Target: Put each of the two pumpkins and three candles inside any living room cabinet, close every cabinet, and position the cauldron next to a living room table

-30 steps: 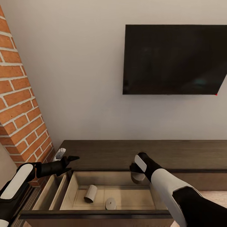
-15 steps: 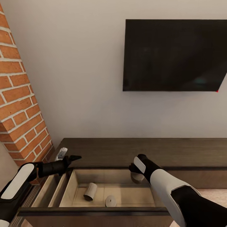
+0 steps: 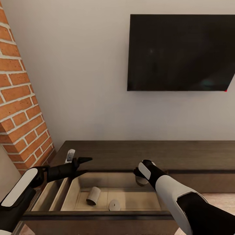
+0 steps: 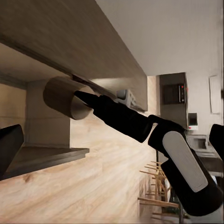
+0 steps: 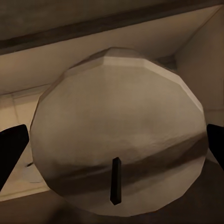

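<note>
Reaching in from the lower left of the head view, the left arm lies nearly level, its left gripper (image 3: 84, 165) hovering over the back-left corner of the open drawer (image 3: 153, 182) with the two dark fingers (image 3: 85, 159) parted and nothing between them. A brick column (image 3: 19, 107) climbs the left edge of that frame.

In the drawer's pale inside lie two candles: one candle on its side (image 3: 93, 195) toward the left, and a second candle (image 3: 114, 205) showing its round end, just beside it. The drawer belongs to the long dark cabinet (image 3: 130, 153), whose top surface runs across the lower middle, below a black television (image 3: 181, 52) on the wall.

To the right, the right arm comes up from the lower right corner, bent down at the wrist into the drawer's back right corner. The right gripper (image 3: 141, 178) has its fingers closed around a third candle (image 3: 141, 180).

The right wrist view looks straight at that candle's round face (image 5: 119, 130) with its dark wick (image 5: 115, 187), fingertips (image 5: 10, 149) at either side. The left wrist view catches the same candle (image 4: 65, 97) side-on in the right arm's grip, above wooden floor (image 4: 93, 186).
</note>
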Robot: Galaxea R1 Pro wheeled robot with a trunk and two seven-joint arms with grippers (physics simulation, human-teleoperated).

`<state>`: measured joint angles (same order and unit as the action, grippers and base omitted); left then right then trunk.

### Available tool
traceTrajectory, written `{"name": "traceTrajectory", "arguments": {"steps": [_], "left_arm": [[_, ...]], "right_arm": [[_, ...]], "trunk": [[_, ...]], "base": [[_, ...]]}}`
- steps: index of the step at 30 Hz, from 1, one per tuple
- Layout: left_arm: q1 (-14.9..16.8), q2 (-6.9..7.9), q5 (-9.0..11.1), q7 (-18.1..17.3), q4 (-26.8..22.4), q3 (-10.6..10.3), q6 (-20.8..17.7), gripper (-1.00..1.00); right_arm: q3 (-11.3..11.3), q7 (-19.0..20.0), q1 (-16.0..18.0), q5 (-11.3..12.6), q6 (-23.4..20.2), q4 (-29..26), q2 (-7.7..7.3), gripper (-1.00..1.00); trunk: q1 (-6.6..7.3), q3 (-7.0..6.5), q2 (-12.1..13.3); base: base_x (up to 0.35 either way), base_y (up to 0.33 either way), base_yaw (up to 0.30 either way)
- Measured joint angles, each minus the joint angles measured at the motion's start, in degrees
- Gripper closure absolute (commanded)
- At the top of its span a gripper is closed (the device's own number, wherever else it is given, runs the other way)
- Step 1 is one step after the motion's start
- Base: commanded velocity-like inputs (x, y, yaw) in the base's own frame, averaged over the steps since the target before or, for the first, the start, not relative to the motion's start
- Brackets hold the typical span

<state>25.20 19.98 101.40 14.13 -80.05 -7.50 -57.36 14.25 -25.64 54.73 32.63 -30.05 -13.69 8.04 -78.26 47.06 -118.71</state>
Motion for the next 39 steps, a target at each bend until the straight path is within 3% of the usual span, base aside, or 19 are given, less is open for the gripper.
{"name": "traceTrajectory", "arguments": {"steps": [7, 10, 13, 39], "left_arm": [[-1.1, 0.1, 5.7, 0.0, -3.6, 0.6, 0.0, -1.0], [-1.2, 1.29, 9.1, 0.0, -4.5, 0.8, 0.0, -1.0], [-1.2, 2.21, 10.9, 0.0, -4.5, 0.8, 0.1, -1.0], [-1.4, 2.48, 11.5, 0.0, -4.8, 0.3, 0.1, -1.0]], "right_arm": [[0.1, 0.0, 0.0, 0.0, 0.1, 0.5, 0.04, 1.0], [0.8, 0.0, 0.0, 0.0, 0.1, 1.2, 0.05, 1.0], [1.1, 0.0, 0.0, 0.1, 0.1, 1.5, 0.04, 1.0], [1.5, 2.8, -0.4, 0.1, 1.0, 1.4, -0.1, 1.0]], "trunk": [[-1.54, 1.26, -2.8], [-2.2, 1.8, -4.0], [-2.86, 2.33, -5.2], [-8.57, 7.0, -15.6]], "base": [[0.0, 0.0, 0.0], [0.0, 0.0, 0.0], [0.0, 0.0, 0.0], [0.0, 0.0, 0.0]]}}
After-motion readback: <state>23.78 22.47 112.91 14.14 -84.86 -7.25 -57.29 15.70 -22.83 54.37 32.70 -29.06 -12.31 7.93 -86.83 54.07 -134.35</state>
